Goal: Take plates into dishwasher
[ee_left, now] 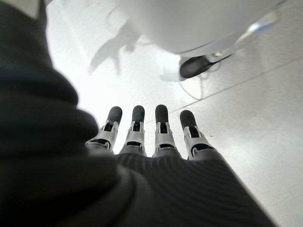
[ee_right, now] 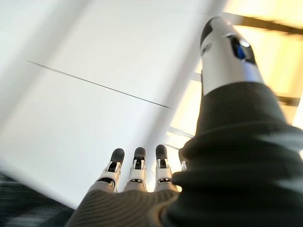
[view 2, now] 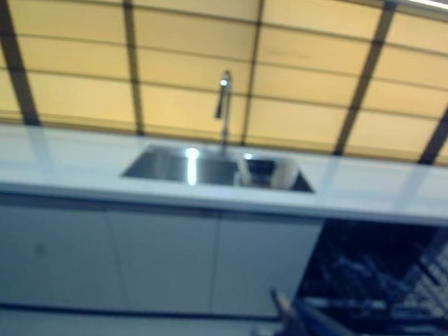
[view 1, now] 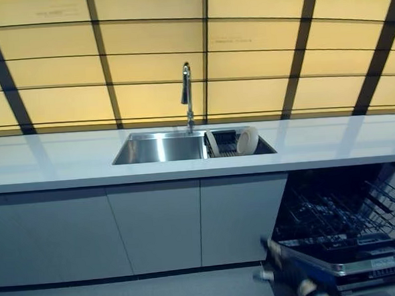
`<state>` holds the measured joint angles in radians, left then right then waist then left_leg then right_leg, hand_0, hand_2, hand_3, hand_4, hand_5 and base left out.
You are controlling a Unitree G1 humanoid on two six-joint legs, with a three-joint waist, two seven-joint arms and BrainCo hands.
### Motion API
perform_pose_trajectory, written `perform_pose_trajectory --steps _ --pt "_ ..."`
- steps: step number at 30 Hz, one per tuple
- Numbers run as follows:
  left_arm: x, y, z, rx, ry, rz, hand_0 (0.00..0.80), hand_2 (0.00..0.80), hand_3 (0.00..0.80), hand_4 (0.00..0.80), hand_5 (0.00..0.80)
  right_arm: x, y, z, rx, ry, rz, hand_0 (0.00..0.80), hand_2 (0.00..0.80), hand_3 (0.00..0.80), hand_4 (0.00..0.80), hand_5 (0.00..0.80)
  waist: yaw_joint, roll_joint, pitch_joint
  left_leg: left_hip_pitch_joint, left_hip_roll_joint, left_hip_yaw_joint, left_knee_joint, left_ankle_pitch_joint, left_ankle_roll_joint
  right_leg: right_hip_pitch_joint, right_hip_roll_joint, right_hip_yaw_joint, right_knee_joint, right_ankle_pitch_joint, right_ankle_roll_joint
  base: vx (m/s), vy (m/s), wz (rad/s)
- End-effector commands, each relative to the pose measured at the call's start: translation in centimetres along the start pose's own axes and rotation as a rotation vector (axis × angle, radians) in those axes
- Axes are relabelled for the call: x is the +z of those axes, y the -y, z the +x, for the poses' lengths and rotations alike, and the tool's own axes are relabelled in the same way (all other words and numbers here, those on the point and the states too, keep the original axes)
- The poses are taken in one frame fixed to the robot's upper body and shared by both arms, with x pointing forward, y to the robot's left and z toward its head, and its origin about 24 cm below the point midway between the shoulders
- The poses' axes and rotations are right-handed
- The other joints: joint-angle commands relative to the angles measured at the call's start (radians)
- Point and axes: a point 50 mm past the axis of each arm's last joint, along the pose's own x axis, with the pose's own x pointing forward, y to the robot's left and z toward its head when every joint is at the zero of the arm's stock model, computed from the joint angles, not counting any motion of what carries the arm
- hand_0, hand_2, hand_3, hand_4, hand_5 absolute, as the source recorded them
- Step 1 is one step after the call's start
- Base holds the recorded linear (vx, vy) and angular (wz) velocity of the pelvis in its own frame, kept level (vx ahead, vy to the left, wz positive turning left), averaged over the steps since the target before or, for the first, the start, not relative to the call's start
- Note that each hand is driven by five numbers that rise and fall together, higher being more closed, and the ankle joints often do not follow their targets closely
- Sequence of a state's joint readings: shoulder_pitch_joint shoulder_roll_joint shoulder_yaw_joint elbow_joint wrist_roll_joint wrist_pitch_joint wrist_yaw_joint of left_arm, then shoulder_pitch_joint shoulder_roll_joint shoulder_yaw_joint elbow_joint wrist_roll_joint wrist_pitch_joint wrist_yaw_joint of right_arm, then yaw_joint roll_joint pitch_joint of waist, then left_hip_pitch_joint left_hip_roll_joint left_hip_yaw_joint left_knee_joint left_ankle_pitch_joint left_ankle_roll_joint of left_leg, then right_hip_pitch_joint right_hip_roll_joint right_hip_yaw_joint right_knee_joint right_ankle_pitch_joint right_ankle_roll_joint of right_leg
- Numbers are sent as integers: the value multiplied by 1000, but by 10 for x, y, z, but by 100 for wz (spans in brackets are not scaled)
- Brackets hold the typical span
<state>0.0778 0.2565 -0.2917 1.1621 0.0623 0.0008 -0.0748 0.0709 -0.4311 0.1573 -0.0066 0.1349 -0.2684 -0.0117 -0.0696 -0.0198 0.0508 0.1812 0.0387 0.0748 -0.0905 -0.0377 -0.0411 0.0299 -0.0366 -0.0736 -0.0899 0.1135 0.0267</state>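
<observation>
A white plate (view 1: 247,140) stands upright in a dark rack (view 1: 227,145) in the right half of the sink (view 1: 159,150). A second plate (view 1: 212,143) stands edge-on at the rack's left end. The dishwasher (view 1: 343,219) is open at the lower right, under the counter, with its dark wire rack pulled out and nothing in it that I can see. My left hand (ee_left: 147,137) is open and empty, its fingers straight over the pale floor. My right hand (ee_right: 137,172) is open and empty, its fingers straight and pointing at the white cabinet fronts.
A long white counter (view 1: 64,159) runs across the view, with a chrome faucet (view 1: 187,95) behind the sink. White cabinet doors (view 1: 155,224) are shut below it. A yellow panelled wall (view 1: 152,63) stands behind. The dishwasher's front edge (view 1: 365,265) juts out over the floor.
</observation>
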Motion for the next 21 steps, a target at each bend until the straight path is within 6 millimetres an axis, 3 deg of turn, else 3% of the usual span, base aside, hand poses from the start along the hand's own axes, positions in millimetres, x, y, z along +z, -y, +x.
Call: perform_pose_trajectory --steps 1,6,13,16,17,19,21 --pt "8 -9 1 43 49 -21 0 0 0 0 0 75 36 22 -129 426 86 0 0 0 0 0 -19 -8 19 -49 -50 61 3 -30 52 64 1 -11 7 -98 66 44 127 -14" --pt "2 -5 1 31 37 -17 0 0 0 0 0 111 57 27 -196 572 162 0 0 0 0 0 -8 2 11 -49 -60 61 3 -36 59 58 -18 -13 10 -93 73 44 100 -7" --pt "4 -3 2 20 36 9 0 0 0 0 0 144 66 38 -285 720 194 0 0 0 0 0 14 4 18 -55 -72 57 18 -37 85 19 -70 -9 101 -103 94 25 131 -2" --pt "10 -9 3 21 36 44 0 0 0 0 0 160 70 41 -341 786 160 0 0 0 0 0 25 -2 39 -100 -89 31 87 -51 105 -33 -116 15 241 -48 94 -18 140 -5" --pt "13 -12 3 20 33 67 0 0 0 0 0 164 73 42 -367 798 140 0 0 0 0 0 28 -3 46 -113 -99 13 99 -51 113 -56 -132 32 303 0 92 -4 149 -6" --pt "15 -17 3 20 27 94 0 0 0 0 0 169 76 44 -400 793 127 0 0 0 0 0 24 13 60 -113 -95 -13 93 -42 118 -152 -145 58 489 82 97 29 187 -12" --pt "15 -21 3 26 10 123 0 0 0 0 0 171 83 49 -421 768 133 0 0 0 0 0 16 22 74 -94 -90 -25 83 -35 112 -230 -139 60 577 97 101 109 156 -16"
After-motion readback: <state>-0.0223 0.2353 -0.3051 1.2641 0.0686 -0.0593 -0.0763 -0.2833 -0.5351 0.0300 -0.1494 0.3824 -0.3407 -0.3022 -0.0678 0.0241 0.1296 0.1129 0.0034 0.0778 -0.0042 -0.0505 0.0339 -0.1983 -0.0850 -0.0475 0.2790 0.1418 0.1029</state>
